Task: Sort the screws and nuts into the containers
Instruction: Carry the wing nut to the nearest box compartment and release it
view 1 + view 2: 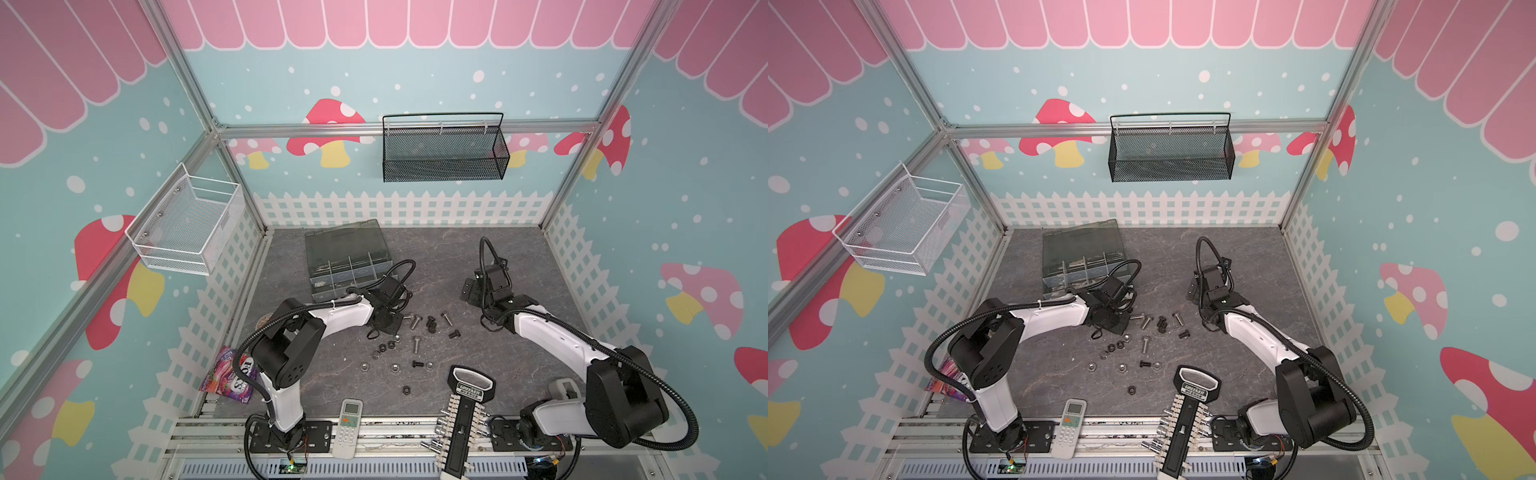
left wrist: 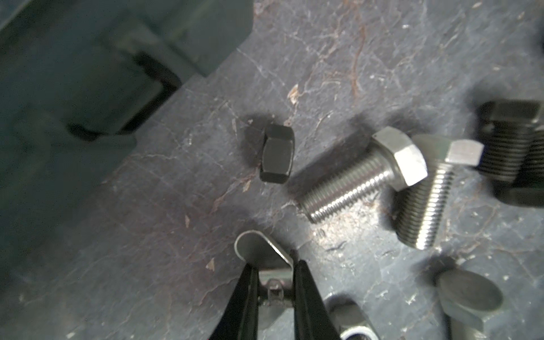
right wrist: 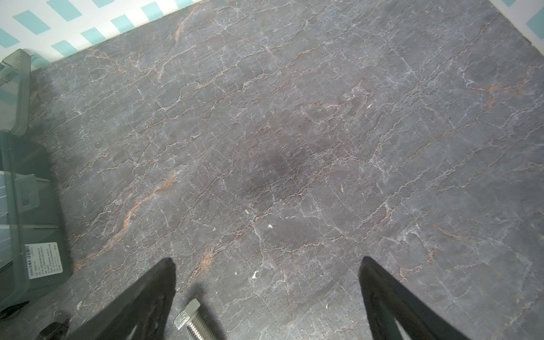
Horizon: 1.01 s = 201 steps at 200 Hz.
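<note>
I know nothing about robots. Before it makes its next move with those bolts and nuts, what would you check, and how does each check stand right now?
1. Left gripper has a grip: ok, shut on a silver piece.
2. Which kind of piece it is: cannot tell, only a rounded edge shows.
3. Box open to receive it: ok, lid up.
4. Right gripper out of the way: ok, open, holding nothing, apart from the left one.
5. Sorting finished: not ok, screws and nuts lie loose on the table.
</note>
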### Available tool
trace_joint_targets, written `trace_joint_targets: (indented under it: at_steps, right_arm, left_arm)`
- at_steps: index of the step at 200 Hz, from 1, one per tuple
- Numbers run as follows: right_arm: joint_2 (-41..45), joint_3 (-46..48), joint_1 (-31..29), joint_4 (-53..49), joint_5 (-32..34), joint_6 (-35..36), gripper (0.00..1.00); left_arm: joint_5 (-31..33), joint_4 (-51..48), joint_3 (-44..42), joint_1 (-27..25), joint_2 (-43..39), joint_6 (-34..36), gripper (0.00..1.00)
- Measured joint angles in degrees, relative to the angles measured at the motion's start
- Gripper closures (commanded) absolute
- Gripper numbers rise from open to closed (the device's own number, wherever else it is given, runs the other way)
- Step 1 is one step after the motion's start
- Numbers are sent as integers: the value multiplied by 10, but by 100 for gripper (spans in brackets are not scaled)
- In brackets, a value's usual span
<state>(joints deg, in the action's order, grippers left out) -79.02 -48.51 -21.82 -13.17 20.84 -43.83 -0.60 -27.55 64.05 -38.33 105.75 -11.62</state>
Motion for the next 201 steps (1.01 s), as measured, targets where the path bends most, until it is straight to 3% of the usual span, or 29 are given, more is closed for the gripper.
trace_joint_targets:
  at_steps: [74, 122, 155, 201]
  right_arm:
    - [0, 0, 0, -4, 3, 0, 2]
    - [0, 0, 0, -5, 5, 0, 2]
    - [0, 0, 0, -5, 6, 0, 2]
    - [0, 0, 0, -5, 5, 0, 2]
  left_arm:
    - [19, -5, -6, 0, -9, -12, 94]
    - [46, -20, -31, 17, -88, -35, 95]
    - [57, -17, -47, 63, -163, -65, 97]
    - [62, -5, -90, 182, -233, -116, 97]
